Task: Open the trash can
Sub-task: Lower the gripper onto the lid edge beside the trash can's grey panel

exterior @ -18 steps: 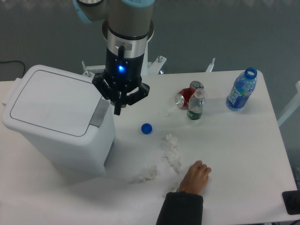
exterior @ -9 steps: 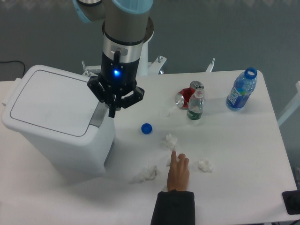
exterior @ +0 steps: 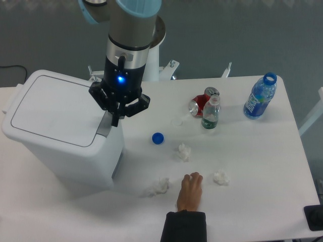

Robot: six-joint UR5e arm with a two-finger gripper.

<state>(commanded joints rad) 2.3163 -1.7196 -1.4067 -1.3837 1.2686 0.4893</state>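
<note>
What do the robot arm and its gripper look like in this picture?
The arm is grey with light blue joint caps and a silver metallic wrist ring. The gripper is black, with a glowing blue light on its body and dark fingers. A black cable is visible at the far left.

arm (exterior: 132,30): grey tube, lt-blue caps | claw (exterior: 115,120): blk, blue LED

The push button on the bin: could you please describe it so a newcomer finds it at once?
Find the big white trash can at the table's left end. On its right-hand rim, directly under the gripper, sits a small grey push button, the only grey patch on the white bin.
</note>
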